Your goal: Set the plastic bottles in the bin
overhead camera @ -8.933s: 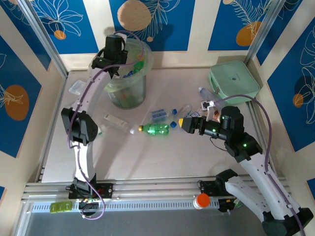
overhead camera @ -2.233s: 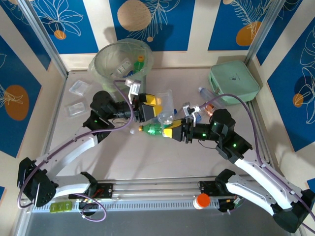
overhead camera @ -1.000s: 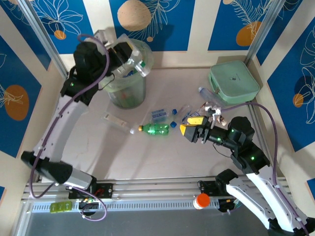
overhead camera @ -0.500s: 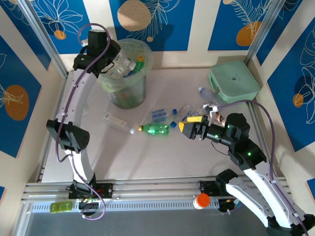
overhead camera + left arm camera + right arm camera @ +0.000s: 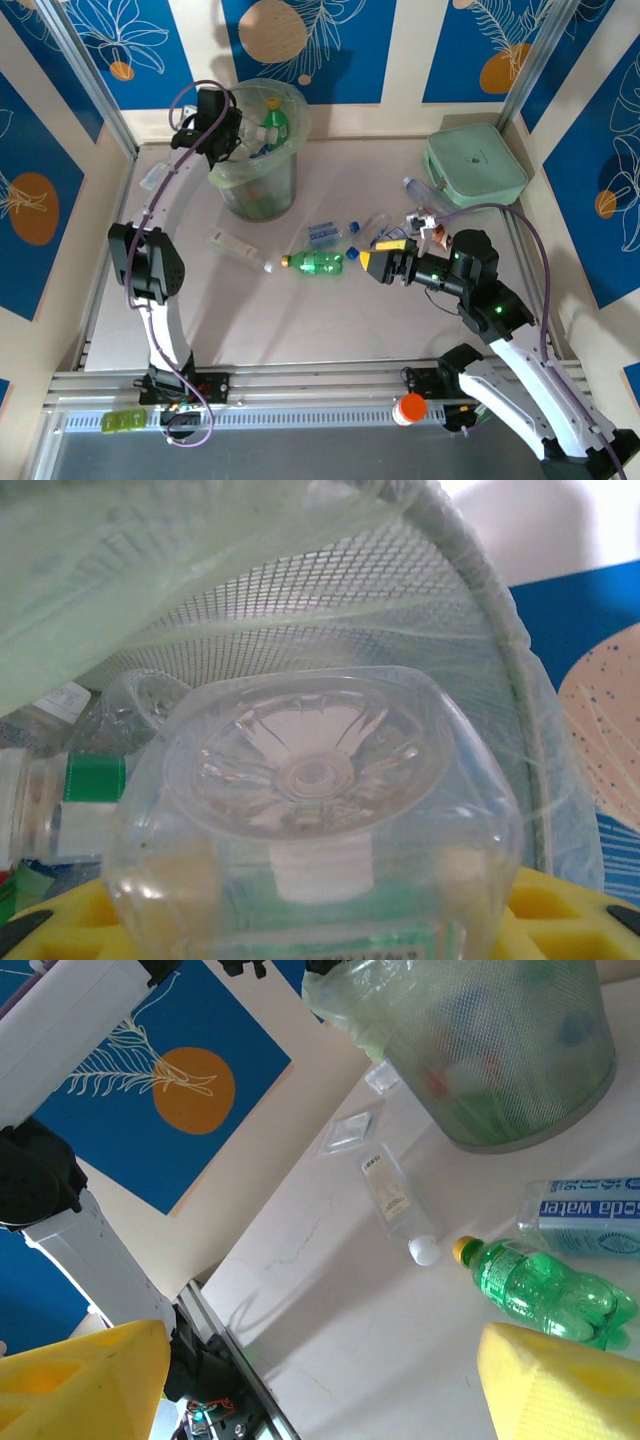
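My left gripper [image 5: 228,133] hangs over the left rim of the bin [image 5: 285,150], a pale-green lined bucket. It is shut on a clear plastic bottle [image 5: 310,780], whose base faces the left wrist camera between the yellow pads [image 5: 560,920], inside the bin's mesh wall [image 5: 420,610]. Other bottles [image 5: 80,780] lie in the bin. On the table lie a green bottle [image 5: 318,263] [image 5: 545,1290], a clear white-capped bottle [image 5: 235,248] [image 5: 395,1200] and a blue-labelled bottle [image 5: 325,233] [image 5: 590,1215]. My right gripper [image 5: 383,260] [image 5: 320,1380] is open, just right of the green bottle.
A mint-green case [image 5: 475,165] sits at the back right, with more small bottles [image 5: 420,190] in front of it. Flat clear packets [image 5: 155,178] [image 5: 350,1130] lie left of the bin. The rail [image 5: 300,385] runs along the near edge.
My left gripper has swung round over the bin and come down at its left rim with the clear bottle. My right gripper has crept slightly left toward the green bottle.
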